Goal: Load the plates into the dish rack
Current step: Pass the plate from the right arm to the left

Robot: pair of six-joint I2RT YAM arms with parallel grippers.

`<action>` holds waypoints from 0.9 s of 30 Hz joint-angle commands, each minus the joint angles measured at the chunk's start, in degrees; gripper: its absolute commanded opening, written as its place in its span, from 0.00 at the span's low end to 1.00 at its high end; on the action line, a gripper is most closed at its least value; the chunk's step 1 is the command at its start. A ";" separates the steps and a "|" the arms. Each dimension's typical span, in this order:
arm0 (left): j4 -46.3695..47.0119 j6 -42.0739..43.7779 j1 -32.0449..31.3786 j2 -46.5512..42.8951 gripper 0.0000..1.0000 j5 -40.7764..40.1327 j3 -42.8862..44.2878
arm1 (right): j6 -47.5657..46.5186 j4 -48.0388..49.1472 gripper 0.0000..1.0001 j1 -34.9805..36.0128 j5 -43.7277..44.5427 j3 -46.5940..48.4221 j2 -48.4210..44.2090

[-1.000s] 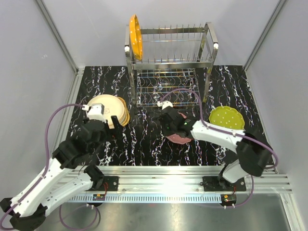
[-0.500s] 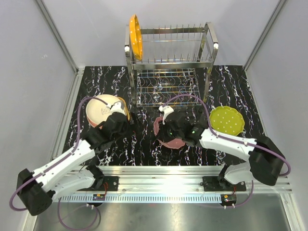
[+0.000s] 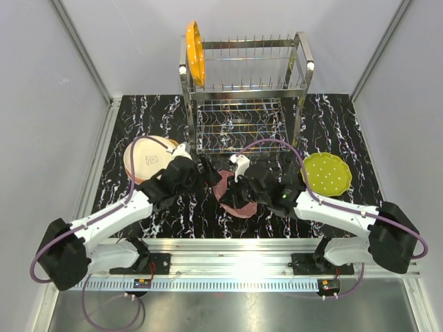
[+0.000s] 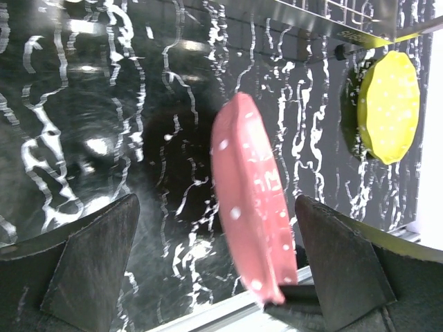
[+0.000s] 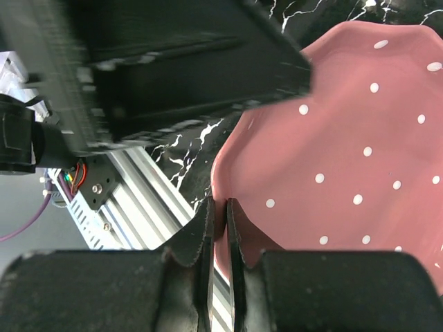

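Observation:
A pink plate (image 3: 227, 195) with white dots is held tilted on edge above the table's middle, and my right gripper (image 3: 240, 192) is shut on its rim (image 5: 220, 205). My left gripper (image 3: 208, 170) is open beside it; in the left wrist view the pink plate (image 4: 250, 214) stands edge-on between the spread fingers (image 4: 104, 249), touching neither. A stack of cream and tan plates (image 3: 147, 158) lies at the left. A lime-green dotted plate (image 3: 327, 173) lies flat at the right. The dish rack (image 3: 243, 90) stands at the back, with an orange plate (image 3: 195, 50) upright at its top left.
The aluminium rail (image 3: 235, 249) runs along the near edge, close under the pink plate. Grey walls enclose the black marbled table (image 3: 325, 117). The rack's lower wire shelf (image 3: 239, 124) sits just behind both grippers.
My left arm swung from the plate stack to the middle, up to the pink plate. My right gripper raised the pink plate onto its edge and shifted it left.

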 commanded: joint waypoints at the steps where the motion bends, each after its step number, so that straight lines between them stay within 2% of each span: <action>1: 7.58 -1.65 0.14 2.10 0.99 3.08 -0.46 | 1.09 7.21 0.00 0.74 -3.17 0.73 -3.09; 6: 9.61 -2.62 0.05 5.88 0.97 6.77 -0.98 | 1.36 9.14 0.00 0.83 -2.38 -0.76 -5.29; 12: 13.21 -4.90 0.05 7.21 0.89 9.42 -3.79 | 1.71 12.75 0.00 0.92 -3.08 -2.61 -6.61; 18: 15.06 -5.08 0.05 8.26 0.72 10.30 -3.27 | 2.67 16.53 0.00 1.18 -4.13 -4.19 -4.94; 21: 14.97 -4.99 0.05 8.44 0.61 10.21 -3.00 | 2.50 17.06 0.00 1.53 -4.75 -4.10 -3.28; 24: 14.71 -4.64 0.05 8.26 0.57 10.38 -2.92 | 2.06 16.44 0.00 1.62 -4.67 -3.67 -1.61; 27: 14.62 -4.47 0.05 8.09 0.48 10.65 -2.83 | 1.88 16.27 0.01 1.71 -4.93 -3.32 0.06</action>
